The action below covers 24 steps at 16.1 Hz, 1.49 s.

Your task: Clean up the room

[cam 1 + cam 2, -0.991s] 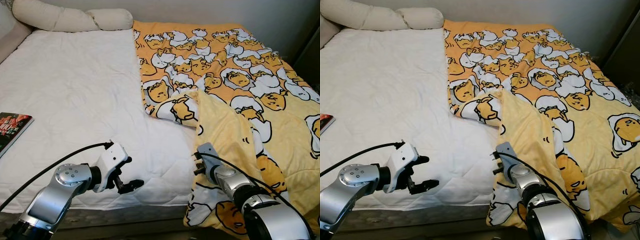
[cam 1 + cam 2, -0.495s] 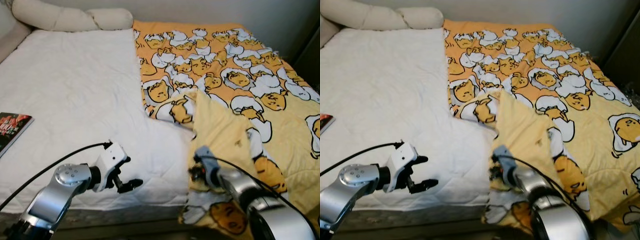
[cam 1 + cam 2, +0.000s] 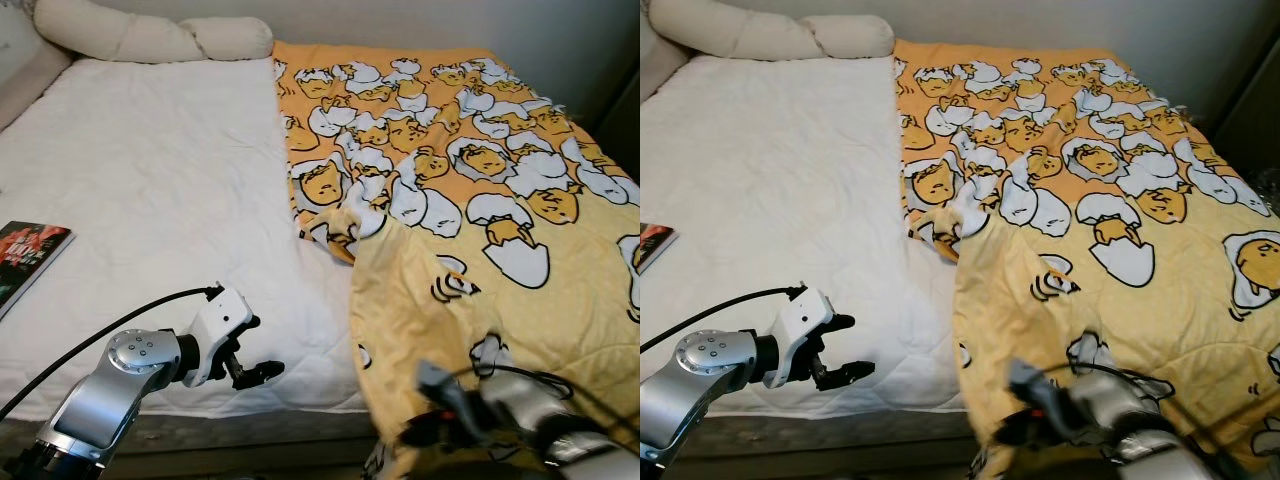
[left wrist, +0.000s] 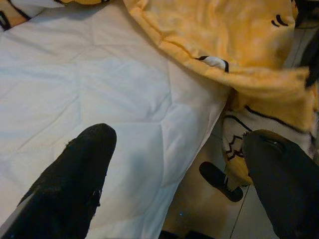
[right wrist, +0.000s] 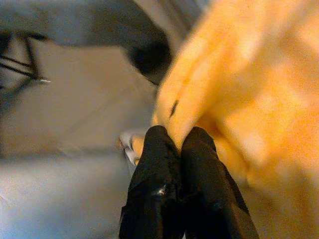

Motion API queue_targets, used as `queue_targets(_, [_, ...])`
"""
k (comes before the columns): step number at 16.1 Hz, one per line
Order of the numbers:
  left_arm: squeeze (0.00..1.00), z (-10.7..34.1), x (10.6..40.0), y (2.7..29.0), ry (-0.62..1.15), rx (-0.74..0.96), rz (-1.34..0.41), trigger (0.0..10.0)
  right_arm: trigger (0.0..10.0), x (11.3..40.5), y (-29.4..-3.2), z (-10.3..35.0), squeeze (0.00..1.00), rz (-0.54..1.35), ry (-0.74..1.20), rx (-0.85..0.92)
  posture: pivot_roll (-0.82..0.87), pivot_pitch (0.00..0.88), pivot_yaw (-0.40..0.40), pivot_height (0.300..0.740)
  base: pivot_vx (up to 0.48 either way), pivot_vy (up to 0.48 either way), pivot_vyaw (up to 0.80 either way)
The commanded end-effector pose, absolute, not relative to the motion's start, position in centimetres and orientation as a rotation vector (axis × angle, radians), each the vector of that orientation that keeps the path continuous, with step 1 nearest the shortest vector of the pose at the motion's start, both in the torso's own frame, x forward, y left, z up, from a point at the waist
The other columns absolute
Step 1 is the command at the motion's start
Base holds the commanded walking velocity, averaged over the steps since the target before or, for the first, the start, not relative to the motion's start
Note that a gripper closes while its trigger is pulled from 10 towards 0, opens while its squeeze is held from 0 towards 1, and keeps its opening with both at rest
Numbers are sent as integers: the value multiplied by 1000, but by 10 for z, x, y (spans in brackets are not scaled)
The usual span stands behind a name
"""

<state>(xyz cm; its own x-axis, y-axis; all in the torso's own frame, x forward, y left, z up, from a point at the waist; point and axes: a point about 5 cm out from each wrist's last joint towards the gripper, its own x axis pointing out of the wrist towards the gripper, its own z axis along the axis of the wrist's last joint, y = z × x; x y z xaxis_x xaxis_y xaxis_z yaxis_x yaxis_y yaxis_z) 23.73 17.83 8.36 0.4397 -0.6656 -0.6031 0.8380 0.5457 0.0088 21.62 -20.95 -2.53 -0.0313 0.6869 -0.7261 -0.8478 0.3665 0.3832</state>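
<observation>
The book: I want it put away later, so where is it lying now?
The book lies flat at the left edge of the white mattress, left of the open left gripper and far from the yellow blanket.

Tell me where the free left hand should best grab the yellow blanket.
Probably the blanket's loose near-left edge, where it drapes over the mattress front. The open left hand hovers beside it, so come in sideways from the robot's left. The edge lifts into a fold, giving thin fingers something to pinch.
</observation>
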Motion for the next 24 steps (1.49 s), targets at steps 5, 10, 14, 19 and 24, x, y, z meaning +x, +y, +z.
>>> queue_targets(5, [0, 87, 238, 176, 578, 335, -972, 10000, 10000, 208, -209, -34, 1000, 1153, 1006, -108, 74, 0, -42, 740, 0, 0, 0])
queue_targets(10, [0, 88, 240, 176, 570, 337, -963, 10000, 10000, 226, -168, -34, 1000, 1011, 811, 85, 75, 0, -45, 740, 0, 0, 0])
queue_targets(14, [0, 89, 250, 172, 519, 353, -911, 10000, 10000, 292, -173, 28, 1000, 895, 457, 406, 71, 0, -43, 740, 0, 0, 0])
queue_targets(19, [0, 93, 275, 159, 412, 334, -813, 10000, 10000, 345, -149, 94, 1000, 837, 151, 333, 59, 0, -46, 740, 0, 0, 0])
queue_targets(24, [0, 79, 303, 128, 365, 268, -703, 10000, 10000, 347, -128, 93, 1000, 575, 137, 72, 18, 0, -52, 740, 0, 0, 0])
